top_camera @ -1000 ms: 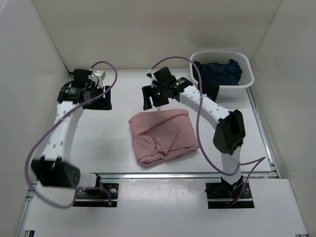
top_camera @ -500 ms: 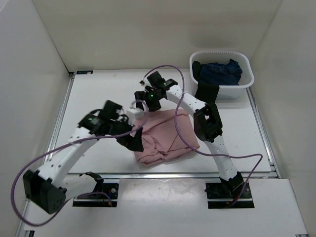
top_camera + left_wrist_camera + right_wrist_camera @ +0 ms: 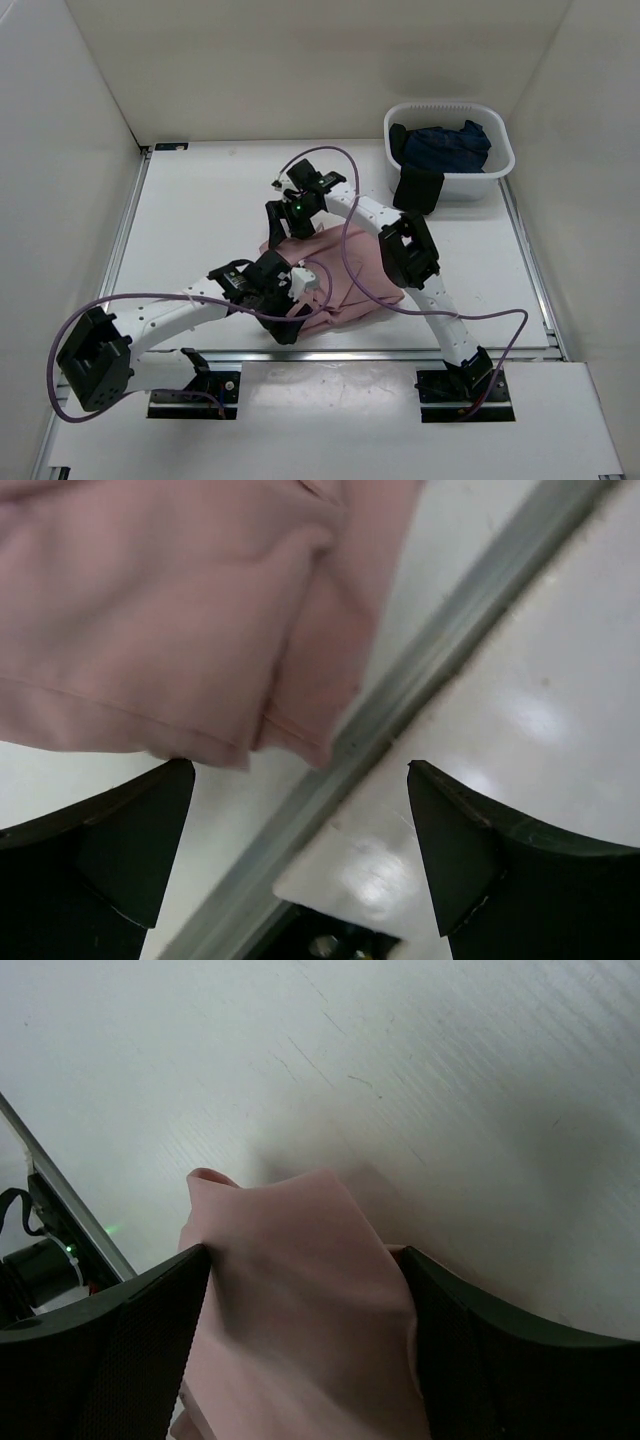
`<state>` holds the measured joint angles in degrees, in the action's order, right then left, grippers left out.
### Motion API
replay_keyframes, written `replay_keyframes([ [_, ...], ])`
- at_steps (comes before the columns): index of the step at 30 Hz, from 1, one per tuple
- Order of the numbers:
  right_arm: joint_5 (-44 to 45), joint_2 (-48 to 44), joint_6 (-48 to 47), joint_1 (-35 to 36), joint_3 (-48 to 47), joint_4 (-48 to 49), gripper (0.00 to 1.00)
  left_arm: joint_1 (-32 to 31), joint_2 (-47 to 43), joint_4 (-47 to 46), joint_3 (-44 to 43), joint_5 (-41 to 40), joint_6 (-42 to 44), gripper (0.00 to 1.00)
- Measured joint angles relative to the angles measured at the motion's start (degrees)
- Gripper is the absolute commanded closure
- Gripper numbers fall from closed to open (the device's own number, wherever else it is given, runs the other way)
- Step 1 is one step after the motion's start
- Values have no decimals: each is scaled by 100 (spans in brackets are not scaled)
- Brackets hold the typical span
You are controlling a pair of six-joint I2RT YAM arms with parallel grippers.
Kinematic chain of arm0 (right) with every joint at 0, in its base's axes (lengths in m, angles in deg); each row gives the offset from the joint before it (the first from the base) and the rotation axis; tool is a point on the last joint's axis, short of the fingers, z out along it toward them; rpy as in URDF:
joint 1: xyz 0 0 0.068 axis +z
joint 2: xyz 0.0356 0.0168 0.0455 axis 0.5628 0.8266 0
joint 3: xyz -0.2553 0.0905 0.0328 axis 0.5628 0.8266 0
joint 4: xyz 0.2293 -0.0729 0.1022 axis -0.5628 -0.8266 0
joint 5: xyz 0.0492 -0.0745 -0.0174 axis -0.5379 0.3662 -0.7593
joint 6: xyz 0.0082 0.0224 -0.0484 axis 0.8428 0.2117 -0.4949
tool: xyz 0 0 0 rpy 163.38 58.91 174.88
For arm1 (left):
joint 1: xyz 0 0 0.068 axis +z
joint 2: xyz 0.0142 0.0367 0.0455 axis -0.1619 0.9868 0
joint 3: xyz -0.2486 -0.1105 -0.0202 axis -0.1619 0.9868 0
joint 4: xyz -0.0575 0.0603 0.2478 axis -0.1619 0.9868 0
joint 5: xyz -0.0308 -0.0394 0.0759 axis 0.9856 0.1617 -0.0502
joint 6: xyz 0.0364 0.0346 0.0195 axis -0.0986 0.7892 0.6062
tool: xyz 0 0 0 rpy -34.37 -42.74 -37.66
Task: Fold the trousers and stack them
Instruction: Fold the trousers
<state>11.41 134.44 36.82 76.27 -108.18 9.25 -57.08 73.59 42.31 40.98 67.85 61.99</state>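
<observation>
The dusty-pink trousers [image 3: 350,270] lie folded in a bundle at the table's middle. My left gripper [image 3: 283,318] is at their near-left edge, low over the table. In the left wrist view the left gripper [image 3: 300,770] is open and empty, with the trousers' hem [image 3: 170,610] just beyond the fingertips. My right gripper [image 3: 280,232] is at the trousers' far-left corner. In the right wrist view the right gripper [image 3: 305,1255] has its jaws wide apart, with a raised fold of the pink fabric [image 3: 300,1300] between them.
A white basket [image 3: 497,170] at the back right holds a dark navy garment [image 3: 445,145]. A black garment [image 3: 417,190] lies against its front left. A metal rail [image 3: 380,352] runs along the near edge, also in the left wrist view [image 3: 440,650]. White walls enclose the table.
My left arm swung from the far left of the table to the trousers' near-left edge. My right gripper moved left and down onto the far-left corner, which looks slightly lifted.
</observation>
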Motion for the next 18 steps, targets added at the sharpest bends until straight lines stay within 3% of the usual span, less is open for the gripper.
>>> replay_keyframes([
  [3,-2,52,4,11,4,4,26,-90,17,-378,48,-334,-4,7],
  [4,-2,52,9,11,4,7,29,-151,31,-485,90,-420,-4,19],
  [7,-15,55,24,11,4,46,45,-273,160,-686,201,-592,-7,40],
  [8,-24,55,33,11,4,59,56,-291,214,-739,229,-625,2,54],
  [10,-44,55,48,11,11,101,70,-299,319,-826,289,-706,11,66],
  [11,-70,55,92,11,28,131,86,-299,350,-852,319,-732,11,73],
  [12,-90,55,87,9,59,166,93,-297,361,-881,350,-763,-9,86],
  [13,-136,55,170,0,111,216,100,-297,361,-907,378,-787,9,86],
  [18,-177,57,651,-85,396,538,100,-302,282,-973,483,-839,17,86],
])
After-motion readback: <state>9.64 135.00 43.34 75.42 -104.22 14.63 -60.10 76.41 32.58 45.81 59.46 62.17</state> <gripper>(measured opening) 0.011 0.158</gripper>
